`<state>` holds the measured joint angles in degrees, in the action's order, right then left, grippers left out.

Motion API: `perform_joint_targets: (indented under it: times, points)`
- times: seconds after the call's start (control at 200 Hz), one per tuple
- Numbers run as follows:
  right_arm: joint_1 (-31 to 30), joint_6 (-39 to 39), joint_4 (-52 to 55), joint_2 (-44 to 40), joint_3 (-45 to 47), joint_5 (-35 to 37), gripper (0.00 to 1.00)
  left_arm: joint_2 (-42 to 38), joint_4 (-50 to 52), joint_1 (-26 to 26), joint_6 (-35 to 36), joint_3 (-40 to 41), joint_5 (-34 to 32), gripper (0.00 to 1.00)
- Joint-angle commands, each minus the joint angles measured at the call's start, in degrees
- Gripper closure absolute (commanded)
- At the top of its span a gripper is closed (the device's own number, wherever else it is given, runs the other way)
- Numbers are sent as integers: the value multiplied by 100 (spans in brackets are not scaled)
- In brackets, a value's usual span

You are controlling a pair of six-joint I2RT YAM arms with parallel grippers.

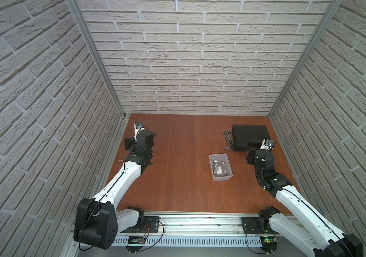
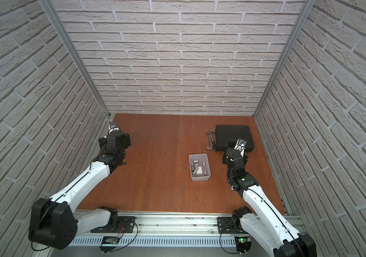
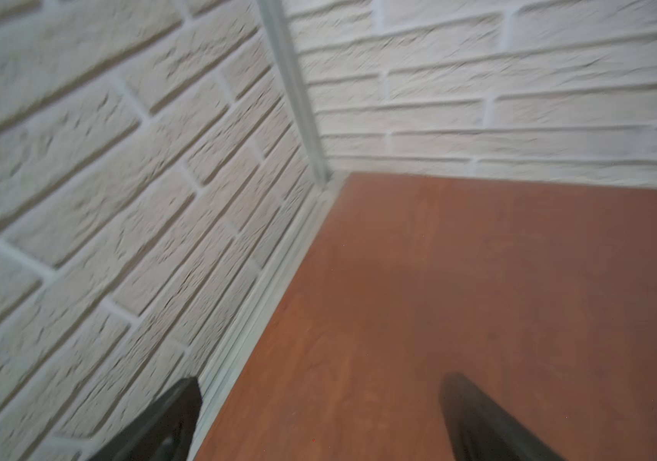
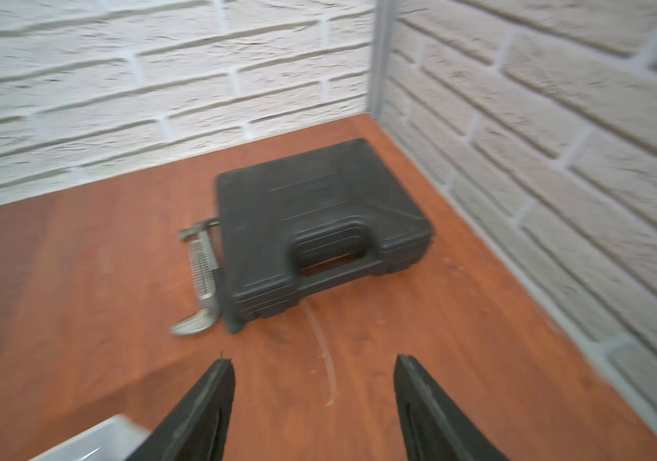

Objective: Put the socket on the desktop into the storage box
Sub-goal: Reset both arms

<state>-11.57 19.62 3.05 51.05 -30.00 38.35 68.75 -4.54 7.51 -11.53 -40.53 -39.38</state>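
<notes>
Right tool spread, empty, short of black case; left tool spread, empty, near desktop edge

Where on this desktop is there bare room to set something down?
Widest bare patch: desktop between the left gripper and the storage box. Also the strip from the box to the near rail. Crowded: far right corner: black case, metal tool, right gripper.

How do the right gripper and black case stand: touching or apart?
Apart. The right wrist view shows bare desktop between the right gripper and the black case.
</notes>
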Motion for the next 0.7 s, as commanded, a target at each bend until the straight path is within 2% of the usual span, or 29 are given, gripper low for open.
perform_joint_targets:
  times: [0.0, 0.09, 0.165, 0.18, 0.195, 0.21, 0.275, 0.335, 0.375, 0.42, 0.445, 0.46, 0.48, 0.515, 0.535, 0.55, 0.58, 0.6, 0.625, 0.66, 0.695]
  points:
    - [538, -658, -1693, 381, 356, 1045, 29, 104, -1699, -829, -363, 776, 360, 2]
    - [946, -700, -2618, 963, 724, 611, 26, 559, -2176, -1058, -330, 1277, 331, 2]
    - [1149, -931, -3683, 1560, 1035, -83, 21, 791, -3240, -1002, -78, 1873, 533, 2]
    - [1185, -1001, -3677, 1668, 999, -307, 16, 787, -3370, -948, -86, 1931, 404, 1]
    - [1222, -1060, -3583, 1765, 926, -532, 4, 792, -3562, -927, -62, 1992, 384, 1]
    - [1250, -1088, -3488, 1878, 892, -734, 1, 808, -3766, -927, 17, 2041, 496, 2]
    - [1379, -1342, -4605, 2425, 1114, -1724, 0, 1003, -4028, -952, 216, 2074, 946, 1]
    - [1497, -1475, -4647, 2494, 1076, -2961, 0, 1378, -4660, -923, 407, 2181, 1070, 2]
    - [1501, -1560, -5429, 2998, 1242, -3242, 1, 1312, -4295, -891, 458, 2089, 1357, 2]
    - [1477, -1701, -6203, 3583, 1336, -3576, 1, 1486, -4576, -918, 625, 2068, 1602, 1]
    - [1474, -1815, -6551, 3838, 1285, -3851, 1, 1491, -4344, -907, 680, 1997, 1772, 2]
    - [1467, -1835, -6614, 3924, 1229, -3958, 1, 1473, -4288, -918, 710, 1961, 2085, 2]
    - [1465, -1887, -6409, 3859, 1140, -4055, 1, 1574, -4452, -949, 790, 1960, 2319, 2]
    - [1456, -1949, -5283, 3550, 819, -4002, 1, 1819, -4606, -954, 918, 1959, 2752, 2]
    - [1434, -1916, -4871, 3521, 681, -3818, 1, 2087, -5009, -937, 1001, 1947, 2694, 2]
    - [1423, -1888, -4985, 3615, 676, -3798, 1, 2185, -5103, -925, 1048, 1956, 2613, 2]
    - [1369, -1913, -5487, 3763, 795, -3716, 1, 1926, -4421, -1004, 866, 1876, 2809, 2]
    - [1341, -1932, -5645, 3769, 861, -3663, 1, 1954, -4631, -1093, 823, 1882, 2916, 2]
    - [1333, -1933, -5514, 3735, 822, -3644, 1, 2091, -5047, -1067, 871, 2009, 2797, 2]
    - [1327, -1942, -5019, 3557, 711, -3613, 1, 1950, -4512, -1043, 800, 1903, 2703, 1]
    - [1307, -1954, -5155, 3587, 756, -3588, 1, 2049, -4895, -1002, 867, 1948, 2598, 1]
